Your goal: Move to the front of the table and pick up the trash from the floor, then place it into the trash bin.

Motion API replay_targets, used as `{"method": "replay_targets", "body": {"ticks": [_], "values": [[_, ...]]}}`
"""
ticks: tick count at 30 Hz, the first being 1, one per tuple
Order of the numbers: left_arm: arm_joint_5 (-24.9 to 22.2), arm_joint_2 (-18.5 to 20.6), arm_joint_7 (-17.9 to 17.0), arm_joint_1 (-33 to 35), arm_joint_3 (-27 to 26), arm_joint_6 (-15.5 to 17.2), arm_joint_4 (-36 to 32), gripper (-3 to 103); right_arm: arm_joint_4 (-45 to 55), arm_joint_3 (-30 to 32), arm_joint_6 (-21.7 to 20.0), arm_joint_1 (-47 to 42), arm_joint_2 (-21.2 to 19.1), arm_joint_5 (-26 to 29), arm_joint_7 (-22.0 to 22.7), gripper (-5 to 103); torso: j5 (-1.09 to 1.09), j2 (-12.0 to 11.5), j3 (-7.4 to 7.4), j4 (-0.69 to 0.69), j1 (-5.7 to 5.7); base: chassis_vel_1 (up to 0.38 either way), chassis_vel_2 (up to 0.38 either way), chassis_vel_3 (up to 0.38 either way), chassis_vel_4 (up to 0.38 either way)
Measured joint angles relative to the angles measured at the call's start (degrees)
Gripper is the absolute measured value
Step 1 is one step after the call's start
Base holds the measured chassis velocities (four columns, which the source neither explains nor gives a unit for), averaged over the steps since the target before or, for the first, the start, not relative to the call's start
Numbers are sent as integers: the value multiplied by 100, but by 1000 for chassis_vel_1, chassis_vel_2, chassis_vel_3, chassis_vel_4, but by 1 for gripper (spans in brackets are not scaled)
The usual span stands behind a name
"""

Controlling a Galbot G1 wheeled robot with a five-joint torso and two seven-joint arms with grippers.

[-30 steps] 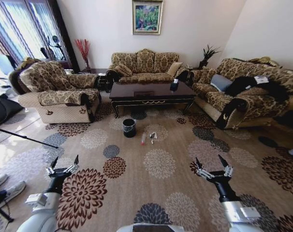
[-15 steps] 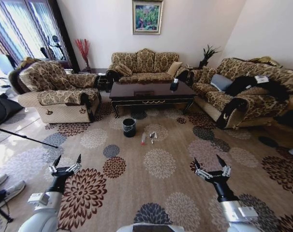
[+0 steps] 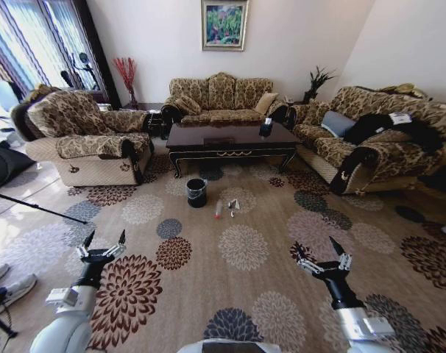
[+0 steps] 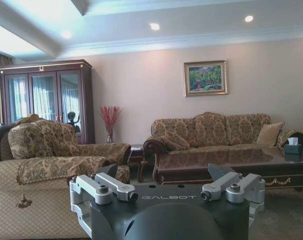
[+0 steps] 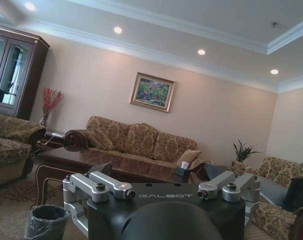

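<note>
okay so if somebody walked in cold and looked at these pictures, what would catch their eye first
Probably the flower-patterned carpet filling the room, ringed by three ornate sofas with the dark table in the middle. Next, the two grippers low in the head view, left gripper and right gripper, both open and held above the carpet. Then the trash on the floor before the table, with the trash bin just to its left.

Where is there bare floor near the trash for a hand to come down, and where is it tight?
Open carpet lies between the trash and both open hands, left hand and right hand. It is tighter behind the trash: the trash bin stands just to its left and the table sits close beyond.
</note>
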Motion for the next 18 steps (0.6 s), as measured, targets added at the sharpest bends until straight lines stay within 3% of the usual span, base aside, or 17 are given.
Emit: {"method": "replay_targets", "body": {"ticks": [5, 11, 18], "values": [[73, -8, 12, 16, -73, 10, -46, 100, -91, -3, -19, 74, -114, 316, 6, 100, 1, -156, -86, 1, -68, 0, 0, 0, 0], [120, -247, 107, 346, -186, -103, -112, 100, -74, -184, -96, 149, -168, 319, 36, 100, 0, -331, -184, 2, -146, 0, 0, 0, 0], [73, -247, 119, 551, -358, -163, -148, 100, -144, -295, -55, 149, -149, 220, 25, 100, 1, -545, -304, 0, -241, 0, 0, 0, 0]]}}
